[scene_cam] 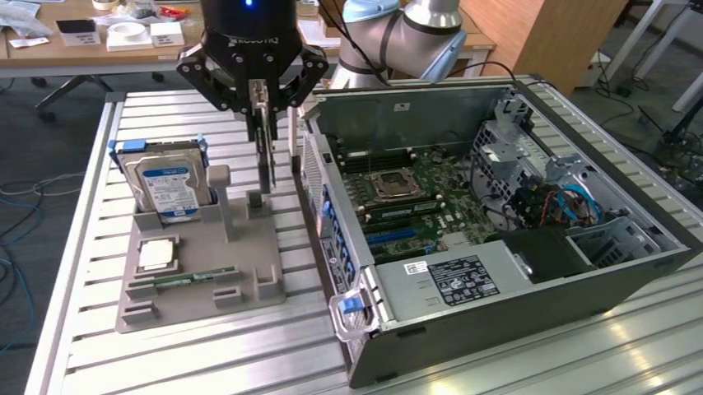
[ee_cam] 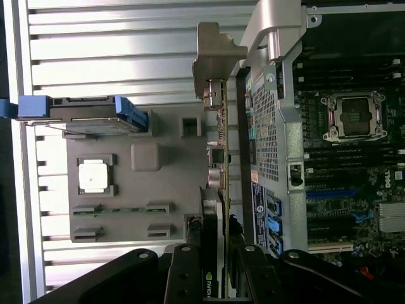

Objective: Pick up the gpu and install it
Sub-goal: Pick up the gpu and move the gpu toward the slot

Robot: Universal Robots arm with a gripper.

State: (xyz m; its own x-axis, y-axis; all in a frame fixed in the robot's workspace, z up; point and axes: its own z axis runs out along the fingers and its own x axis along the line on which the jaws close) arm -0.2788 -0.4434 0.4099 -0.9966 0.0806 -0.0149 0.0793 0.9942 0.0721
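The claw is gripping the gpu upright and edge-on beside the open computer case, likely keeping its connector edge pointing down.

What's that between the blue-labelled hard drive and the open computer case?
The gpu, held edge-on in the gripper over the grey holder tray; the exterior view shows it.

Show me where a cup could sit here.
Free: silver slatted table at the exterior view's left of the grey plastic parts stand. Crowded: between stand and open grey computer case, where the black pincer grips the thin green circuit-board card.
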